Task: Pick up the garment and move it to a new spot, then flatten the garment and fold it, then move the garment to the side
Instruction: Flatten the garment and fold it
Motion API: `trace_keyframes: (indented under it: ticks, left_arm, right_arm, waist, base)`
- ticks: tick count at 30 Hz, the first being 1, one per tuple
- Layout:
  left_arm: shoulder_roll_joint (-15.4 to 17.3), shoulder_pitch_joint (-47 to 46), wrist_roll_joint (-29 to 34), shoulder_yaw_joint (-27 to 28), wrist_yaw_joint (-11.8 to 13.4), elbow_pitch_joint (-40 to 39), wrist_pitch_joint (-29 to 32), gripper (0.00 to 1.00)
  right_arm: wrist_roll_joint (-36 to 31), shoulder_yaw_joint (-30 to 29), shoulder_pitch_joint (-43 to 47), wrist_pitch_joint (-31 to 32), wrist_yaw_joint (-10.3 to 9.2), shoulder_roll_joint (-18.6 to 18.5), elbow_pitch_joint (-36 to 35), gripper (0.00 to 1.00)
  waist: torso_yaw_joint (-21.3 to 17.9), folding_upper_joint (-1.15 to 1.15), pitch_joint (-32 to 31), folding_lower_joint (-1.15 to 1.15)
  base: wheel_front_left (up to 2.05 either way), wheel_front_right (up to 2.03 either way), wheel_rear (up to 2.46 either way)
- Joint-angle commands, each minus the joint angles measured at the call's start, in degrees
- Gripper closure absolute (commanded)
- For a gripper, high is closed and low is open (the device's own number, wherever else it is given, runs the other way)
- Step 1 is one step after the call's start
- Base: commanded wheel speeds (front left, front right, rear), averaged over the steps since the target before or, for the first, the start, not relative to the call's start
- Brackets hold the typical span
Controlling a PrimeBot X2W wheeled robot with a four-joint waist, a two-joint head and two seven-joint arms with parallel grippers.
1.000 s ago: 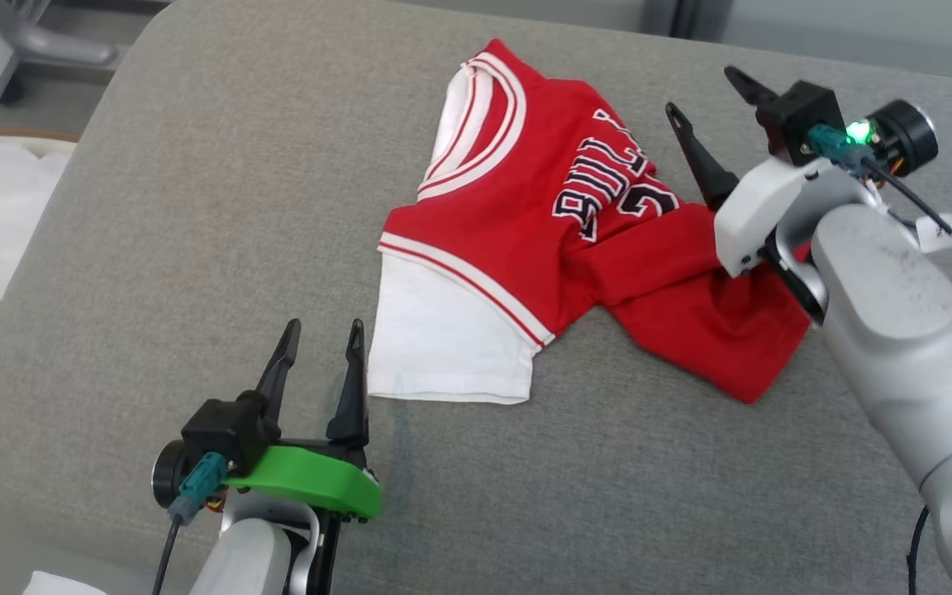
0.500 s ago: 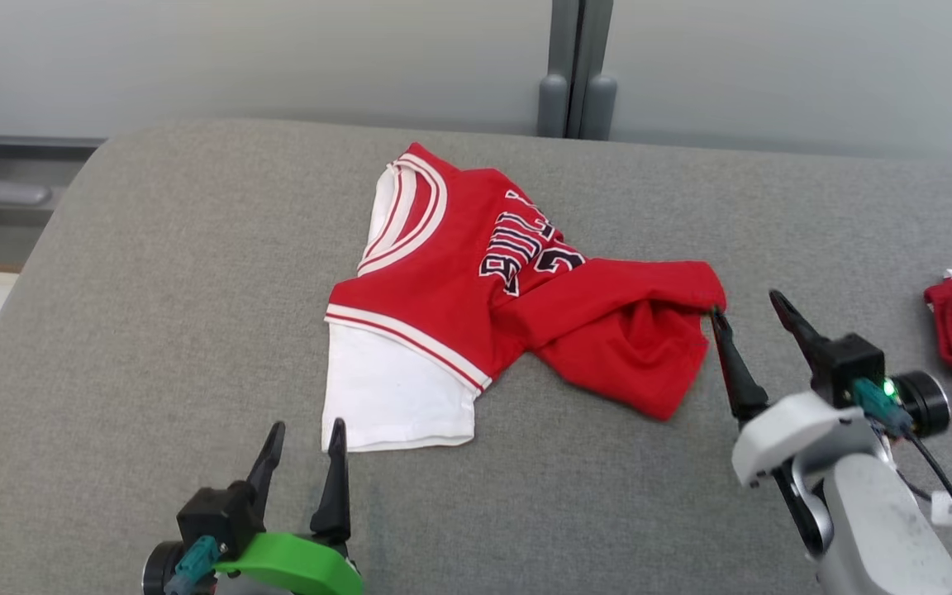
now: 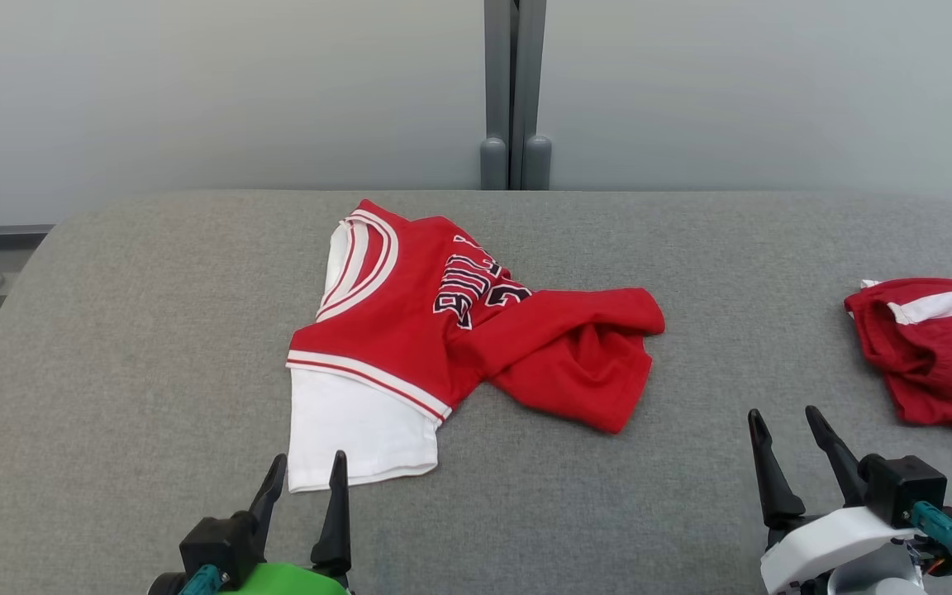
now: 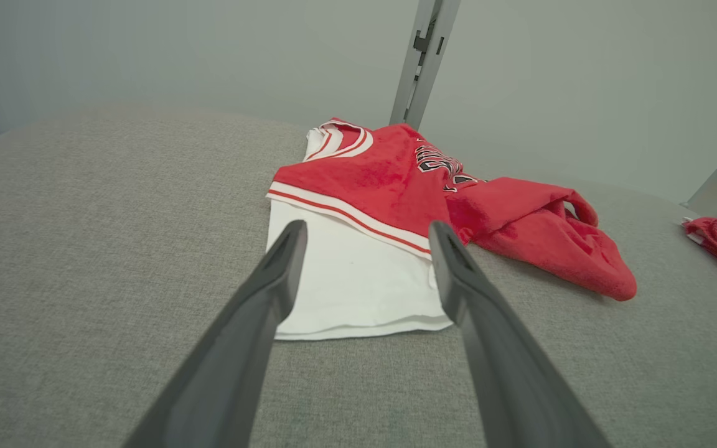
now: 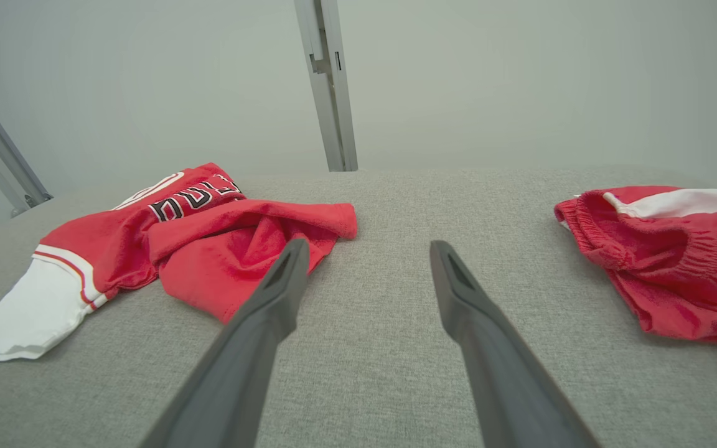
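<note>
1. The garment (image 3: 443, 330), a red jersey with white trim and dark lettering, is lying crumpled near the middle of the grey padded surface (image 3: 154, 372), not yet flattened.
2. Its long axis is running roughly left to right across the head view. The white-trimmed neck and a flat white panel (image 3: 356, 430) are sitting at the left end, and a bunched, folded-over red end (image 3: 583, 364) is trailing off to the right.
3. The left gripper (image 3: 308, 457) is hovering at the near edge of the white panel. In the left wrist view that panel is lying straight ahead, framed between the two fingers, so this arm is the nearer one.
4. Its jaws are standing wide apart and holding nothing.
5. The right gripper (image 3: 783, 412) is waiting near the bottom right of the head view, clearly apart from the jersey. The bunched red end is lying ahead of it and off to its left.
6. Its jaws are likewise spread wide and carrying nothing.
7. A second red garment (image 3: 930, 347) with a white stripe is lying further right, well apart from the jersey.
8. Judging from this, the pick is not yet begun. A short forward reach is looking enough for the left arm, while the right is needing a longer, leftward one, steering clear of the other garment.
</note>
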Motion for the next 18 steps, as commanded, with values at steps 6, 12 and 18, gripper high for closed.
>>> trace_keyframes:
  ticks: [6, 12, 18]
  left_arm:
    - [0.19, 0.46, 0.53, 0.53, -0.42, -0.03, 0.01, 0.00]
    - [0.19, -0.03, 0.58, 0.44, -0.52, 0.25, 0.01, 0.00]
    - [0.19, -0.53, 0.85, 0.43, -0.60, 0.35, 0.01, 0.00]
  right_arm:
    - [0.93, 0.57, 0.96, -0.25, -0.09, -0.18, 0.09, 0.00]
    - [1.30, 0.88, 0.67, -0.25, -0.09, -0.18, 0.65, 0.00]
    - [1.28, 1.12, 0.37, -0.25, -0.09, -0.17, 1.07, 0.00]
  waist:
    - [-1.04, 0.00, -0.16, 0.00]
    - [-1.02, 0.00, -0.05, 0.00]
    - [-0.79, 0.00, 0.10, 0.00]
  base:
    - [0.00, 0.00, 0.00]
    - [0.00, 0.00, 0.00]
    - [0.00, 0.00, 0.00]
